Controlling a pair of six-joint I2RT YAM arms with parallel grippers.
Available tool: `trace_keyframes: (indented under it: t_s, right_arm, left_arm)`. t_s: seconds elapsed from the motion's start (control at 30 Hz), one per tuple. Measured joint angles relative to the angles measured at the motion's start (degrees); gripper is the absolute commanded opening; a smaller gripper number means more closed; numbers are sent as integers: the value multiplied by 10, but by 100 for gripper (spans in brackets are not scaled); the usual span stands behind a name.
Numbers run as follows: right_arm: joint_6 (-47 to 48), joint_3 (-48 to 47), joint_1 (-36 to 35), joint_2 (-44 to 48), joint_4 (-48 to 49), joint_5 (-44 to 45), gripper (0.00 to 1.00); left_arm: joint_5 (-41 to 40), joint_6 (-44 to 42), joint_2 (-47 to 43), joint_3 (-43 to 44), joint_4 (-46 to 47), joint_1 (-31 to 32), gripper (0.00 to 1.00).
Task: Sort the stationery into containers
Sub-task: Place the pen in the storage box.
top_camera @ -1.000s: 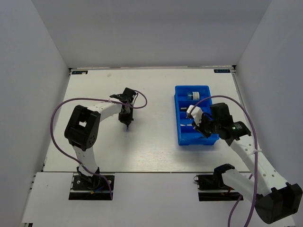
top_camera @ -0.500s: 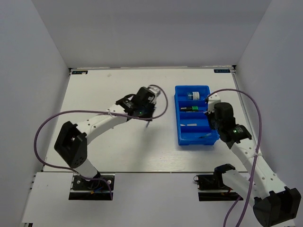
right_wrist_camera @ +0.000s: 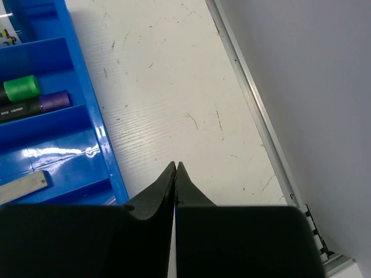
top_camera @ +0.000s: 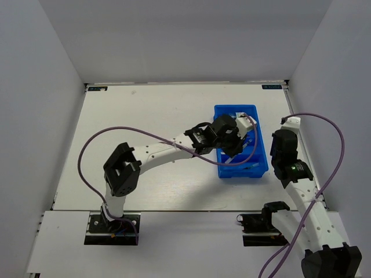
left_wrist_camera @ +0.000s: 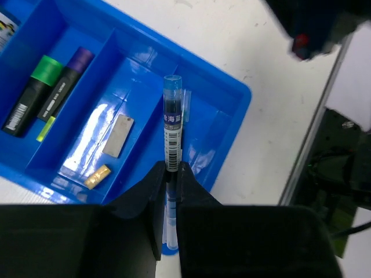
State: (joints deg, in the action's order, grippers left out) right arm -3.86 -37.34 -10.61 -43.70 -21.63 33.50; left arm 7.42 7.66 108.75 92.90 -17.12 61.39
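Two arms have changed position within the last second. The left arm, earlier out over the white table (top_camera: 145,110), now reaches across to the blue tray (top_camera: 235,172). The right arm, earlier above that tray, has drawn back to its right side. Judgement: the lane is cleared for a left-hand deposit. Count, in descending size: one tray, ridged into crosswise compartments. Two markers lie side by side in one compartment, a green-capped marker (left_wrist_camera: 32,95) and a purple-capped marker (left_wrist_camera: 66,81). One blue pen (left_wrist_camera: 172,124) with a barcode label is clamped by the left gripper (left_wrist_camera: 171,171) and hangs over the end compartment, not yet released. One printed box (right_wrist_camera: 10,36) shows only a corner. Two erasers share the compartment beside the markers, a grey eraser (left_wrist_camera: 117,135) and a tan eraser (left_wrist_camera: 97,176). The right gripper (right_wrist_camera: 175,169) is clenched on nothing, over the table just beside the tray's edge.
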Motion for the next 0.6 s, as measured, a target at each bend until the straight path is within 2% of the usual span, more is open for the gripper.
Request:
trace_keyframes:
  t_s: [0.3,0.4,0.43,0.47,0.53,0.6]
  right_arm:
    - [-5,5,18,18,5,0,0]
    - [-5,8,20,19,6,0,0]
    - [-5,8,20,19,7,0,1]
    - [-5,8,20,19,7,-1,1]
    - [-5,8,21,19,8,-2,1]
    - [-4,8,22,19,8,-5,2]
  left_arm:
    - [9,-12,86,19,12,-4,2]
    - [12,-12,93,19,10,-5,31]
    - [14,-13,94,19,11,-5,55]
    - [15,-13,94,19,12,-5,68]
    - [17,-15,94,19,13,-5,81]
    - [16,-13,94,19,13,-5,84]
